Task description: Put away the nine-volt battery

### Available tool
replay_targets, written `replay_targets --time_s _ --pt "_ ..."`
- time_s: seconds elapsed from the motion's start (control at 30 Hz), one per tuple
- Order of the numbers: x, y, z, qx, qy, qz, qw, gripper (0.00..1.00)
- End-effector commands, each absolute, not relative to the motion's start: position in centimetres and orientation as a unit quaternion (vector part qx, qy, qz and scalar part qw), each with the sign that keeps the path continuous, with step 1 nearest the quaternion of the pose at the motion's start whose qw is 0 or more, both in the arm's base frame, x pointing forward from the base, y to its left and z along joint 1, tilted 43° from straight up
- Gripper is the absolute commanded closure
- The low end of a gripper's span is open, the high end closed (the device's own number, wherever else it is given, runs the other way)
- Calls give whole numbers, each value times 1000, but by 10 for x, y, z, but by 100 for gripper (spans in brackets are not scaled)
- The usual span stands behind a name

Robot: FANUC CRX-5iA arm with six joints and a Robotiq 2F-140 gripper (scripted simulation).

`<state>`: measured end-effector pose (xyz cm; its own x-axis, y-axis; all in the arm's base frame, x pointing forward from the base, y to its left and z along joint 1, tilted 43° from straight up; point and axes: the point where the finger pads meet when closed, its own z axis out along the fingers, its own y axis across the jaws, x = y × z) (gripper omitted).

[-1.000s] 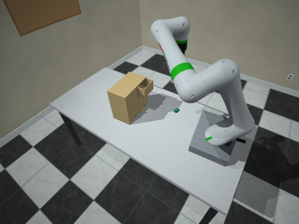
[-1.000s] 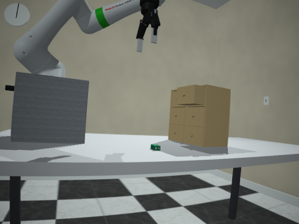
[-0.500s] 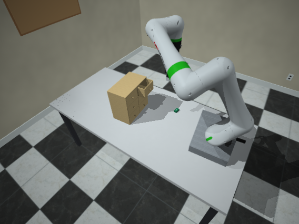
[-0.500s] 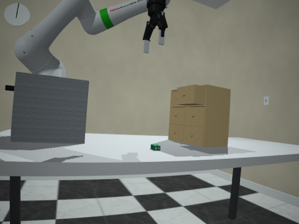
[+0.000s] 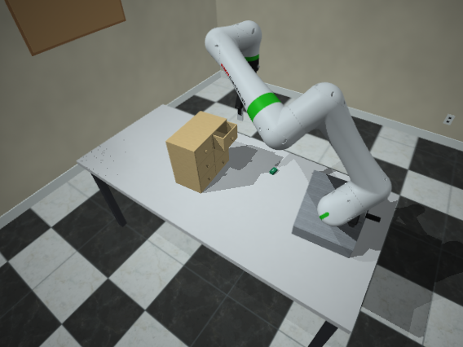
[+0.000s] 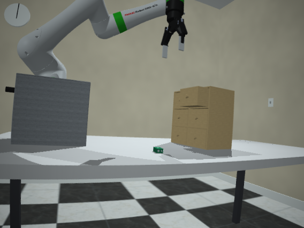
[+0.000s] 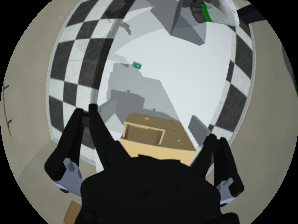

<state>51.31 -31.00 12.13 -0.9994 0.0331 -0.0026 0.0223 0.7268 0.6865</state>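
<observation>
Our gripper [image 6: 173, 47] hangs high above chest [image 6: 203, 118], jaws spread wide, nothing held. Green nine-volt battery [image 6: 158, 150] lies on table [image 6: 120, 150], near chest front. Top drawer [image 5: 225, 134] stands partly out. We judge risks: bumping that loose drawer, pulling it too far, shoving chest.

Plain test room, checkered floor [image 5: 122, 281], beige walls, wall clock [image 6: 17, 14], corkboard [image 5: 65, 20]
</observation>
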Motion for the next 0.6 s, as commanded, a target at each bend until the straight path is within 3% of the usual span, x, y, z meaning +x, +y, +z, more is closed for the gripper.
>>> replay_targets --time_s 0.0,0.33,0.57 --pt "524 -310 122 15 929 369 7 0" --pt "529 -307 119 21 929 370 2 0" --pt "562 -287 96 66 923 378 -36 0"
